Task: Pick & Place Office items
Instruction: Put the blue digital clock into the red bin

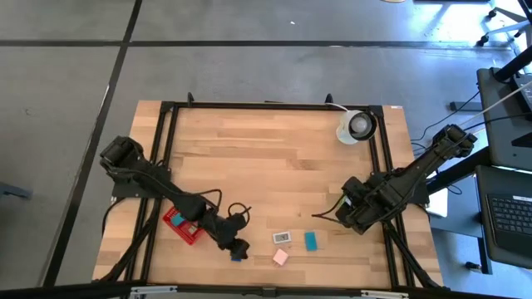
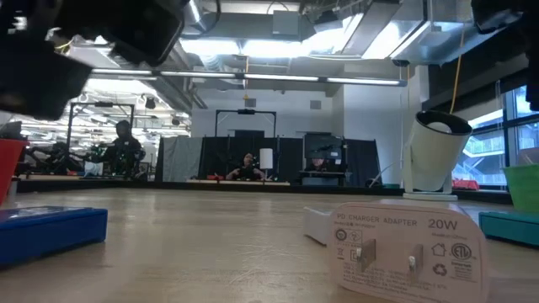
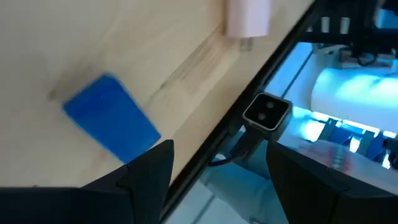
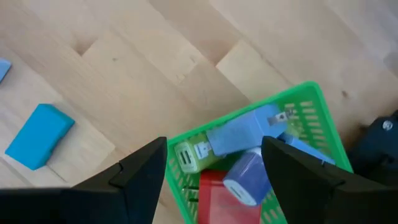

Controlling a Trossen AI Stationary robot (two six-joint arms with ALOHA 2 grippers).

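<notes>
My left gripper (image 1: 238,247) is open near the table's near edge, just above a blue block (image 3: 112,118) that lies flat on the wood, beside one finger and not between the two. My right gripper (image 4: 214,146) is open and empty over the green basket (image 4: 311,102), which holds several pieces: a lavender charger (image 4: 245,134), a green plug (image 4: 186,158), a red piece and a purple one. On the table between the arms lie a small white digital display (image 2: 404,248), a teal block (image 1: 311,241) and a pink piece (image 1: 281,257).
A red basket (image 1: 184,226) sits under the left arm, holding a few pieces. A white round object with a dark centre (image 1: 356,126) stands at the far right corner. A black frame runs along the table's edges. The middle and far wood are bare.
</notes>
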